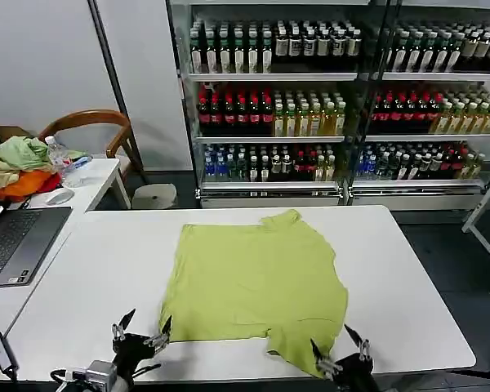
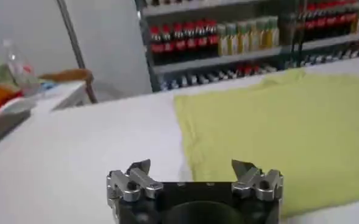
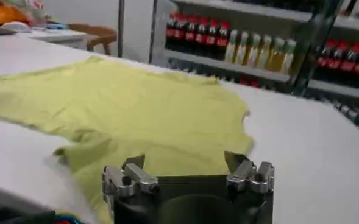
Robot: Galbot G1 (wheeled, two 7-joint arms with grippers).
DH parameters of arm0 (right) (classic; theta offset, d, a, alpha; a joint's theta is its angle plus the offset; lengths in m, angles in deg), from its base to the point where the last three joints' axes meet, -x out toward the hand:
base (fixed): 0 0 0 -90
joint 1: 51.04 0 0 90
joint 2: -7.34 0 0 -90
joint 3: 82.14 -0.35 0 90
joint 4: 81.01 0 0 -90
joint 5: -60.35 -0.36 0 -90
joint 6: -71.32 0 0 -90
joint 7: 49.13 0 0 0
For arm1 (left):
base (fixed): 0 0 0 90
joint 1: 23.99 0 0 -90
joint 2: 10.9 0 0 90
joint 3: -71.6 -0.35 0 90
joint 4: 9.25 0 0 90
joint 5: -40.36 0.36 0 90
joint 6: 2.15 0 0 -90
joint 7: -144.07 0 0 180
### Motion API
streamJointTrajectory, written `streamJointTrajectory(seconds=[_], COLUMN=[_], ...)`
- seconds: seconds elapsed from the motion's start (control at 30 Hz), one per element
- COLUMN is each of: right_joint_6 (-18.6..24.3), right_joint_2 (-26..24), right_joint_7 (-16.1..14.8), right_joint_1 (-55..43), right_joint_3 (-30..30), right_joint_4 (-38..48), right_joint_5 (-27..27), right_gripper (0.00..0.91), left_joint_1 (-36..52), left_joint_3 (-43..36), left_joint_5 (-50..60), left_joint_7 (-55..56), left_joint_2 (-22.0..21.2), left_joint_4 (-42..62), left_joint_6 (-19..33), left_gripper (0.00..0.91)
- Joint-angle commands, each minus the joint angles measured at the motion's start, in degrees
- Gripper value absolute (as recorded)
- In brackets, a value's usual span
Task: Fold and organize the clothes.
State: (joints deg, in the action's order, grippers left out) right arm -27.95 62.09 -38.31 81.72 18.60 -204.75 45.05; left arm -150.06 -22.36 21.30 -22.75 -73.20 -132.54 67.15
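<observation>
Metal-fingered left gripper [image 1: 142,331] hangs spread at the white table's [image 1: 82,269] near edge, by the T-shirt's [image 1: 249,282] near-left corner. The right gripper [image 1: 339,349], fingers also apart, hovers over the near-right sleeve. The lime T-shirt lies flat mid-table, neck toward the right.

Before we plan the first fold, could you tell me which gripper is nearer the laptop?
Left. The left gripper sits at the near table edge, on the laptop's side; the right gripper is at the T-shirt's near-right sleeve.
</observation>
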Motion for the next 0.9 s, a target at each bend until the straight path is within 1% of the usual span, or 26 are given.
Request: streamJointTrajectory(seconds=[0.03, 0.4, 0.43, 0.47, 0.5, 0.53, 0.57, 0.6, 0.67, 0.9], right_joint_6=[-0.55, -0.38, -0.38, -0.18, -0.14, -0.16, -0.20, -0.21, -0.26, -0.25], right_joint_2=[-0.37, 0.98, 1.07, 1.10, 1.08, 1.04, 1.06, 1.09, 1.19, 1.30], right_joint_7=[1.09, 1.36, 1.59, 1.69, 1.66, 1.57, 1.56, 1.58, 1.60, 1.52], right_joint_1=[2.41, 0.81, 0.74, 0.70, 0.68, 0.70, 0.74, 0.82, 0.92, 0.72], right_joint_3=[1.10, 2.83, 2.98, 3.05, 3.05, 3.05, 3.09, 3.12, 3.20, 3.35], right_joint_4=[-0.29, 0.87, 0.98, 1.17, 1.21, 1.12, 0.99, 0.88, 0.96, 0.99], right_joint_5=[-0.56, -0.95, -1.03, -1.30, -1.59, -1.93, -2.26, -2.74, -2.76, -3.37], right_gripper=[0.907, 0.907, 0.443, 0.191, 0.000, 0.000, 0.000, 0.000, 0.000, 0.000], left_joint_1=[0.80, 1.25, 1.30, 1.34, 1.35, 1.41, 1.48, 1.54, 1.47, 1.28], left_joint_3=[-1.18, -1.34, -1.29, -1.34, -1.41, -1.47, -1.64, -1.86, -2.10, -3.02], left_joint_5=[-3.27, -3.76, -3.84, -3.94, -4.24, -4.56, -4.87, -4.94, -4.93, -4.80], left_joint_7=[2.36, 2.25, 2.22, 2.21, 1.67, 1.53, 1.61, 1.49, 1.23, 0.42], left_joint_2=[-1.35, -1.87, -1.85, -1.85, -1.81, -1.82, -1.87, -1.95, -2.06, -2.27], left_joint_4=[0.81, 2.18, 2.30, 2.38, 2.35, 2.28, 2.24, 2.15, 2.03, 2.35], left_joint_6=[-4.98, -4.54, -4.68, -4.68, -4.69, -4.77, -4.78, -4.84, -4.85, -4.64], left_gripper=[0.907, 0.907, 0.907, 0.907, 0.846, 0.373, 0.081, 0.050, 0.040, 0.040])
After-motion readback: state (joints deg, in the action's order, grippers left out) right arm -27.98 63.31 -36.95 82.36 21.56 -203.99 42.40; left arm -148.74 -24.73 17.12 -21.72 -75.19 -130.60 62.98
